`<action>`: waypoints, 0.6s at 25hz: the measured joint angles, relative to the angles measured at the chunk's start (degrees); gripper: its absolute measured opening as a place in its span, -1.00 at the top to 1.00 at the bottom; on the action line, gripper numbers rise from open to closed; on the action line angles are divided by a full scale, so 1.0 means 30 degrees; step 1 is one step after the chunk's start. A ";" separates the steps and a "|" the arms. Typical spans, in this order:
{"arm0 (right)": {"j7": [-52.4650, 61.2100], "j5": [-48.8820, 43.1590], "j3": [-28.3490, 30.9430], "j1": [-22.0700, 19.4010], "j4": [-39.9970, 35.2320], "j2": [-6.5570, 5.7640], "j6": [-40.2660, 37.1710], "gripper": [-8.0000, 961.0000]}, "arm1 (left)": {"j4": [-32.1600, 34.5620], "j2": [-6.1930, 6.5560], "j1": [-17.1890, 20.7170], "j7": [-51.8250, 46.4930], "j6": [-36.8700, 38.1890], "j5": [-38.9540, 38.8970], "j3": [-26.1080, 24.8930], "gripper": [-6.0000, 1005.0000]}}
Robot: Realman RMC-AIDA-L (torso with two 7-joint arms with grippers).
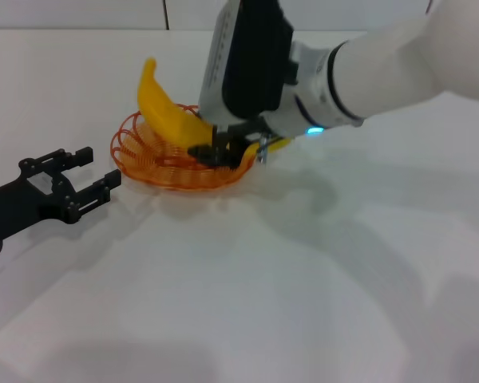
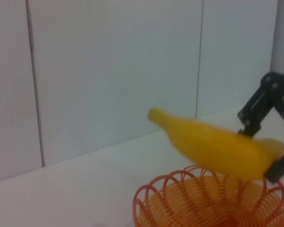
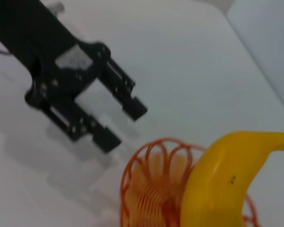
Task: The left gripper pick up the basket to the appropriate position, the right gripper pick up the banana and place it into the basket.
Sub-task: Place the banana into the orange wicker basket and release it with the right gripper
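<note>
The banana (image 1: 169, 113) hangs tilted over the basket (image 1: 144, 163), one end raised toward the far wall, its middle pinched between the closed-in fingers of the right gripper (image 1: 223, 150) above the basket's right side. The orange wire basket sits on the white table (image 1: 303, 279). The left gripper (image 1: 92, 177) hovers above the table just left of the basket, fingers spread and holding nothing.

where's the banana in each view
Head view: banana upper centre, over the basket, in the right gripper.
Left wrist view: banana right of centre, above the basket.
Right wrist view: banana lower right.
Shared landmark: the orange basket.
</note>
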 joint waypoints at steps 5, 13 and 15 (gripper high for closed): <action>0.0258 0.0089 -0.1016 0.0813 0.1744 0.0051 0.0900 -0.12 | -0.0012 -0.0022 -0.0124 0.0000 0.0000 0.0002 0.0024 -0.23; 0.0376 0.0093 -0.1590 0.0864 0.1870 0.0059 0.1491 -0.14 | -0.0029 -0.0029 -0.0136 0.0000 0.0000 0.0001 0.0027 -0.23; 0.0308 0.0097 -0.1712 0.0869 0.1746 0.0060 0.1463 -0.15 | -0.0029 -0.0029 -0.0136 0.0000 0.0000 0.0001 0.0027 -0.23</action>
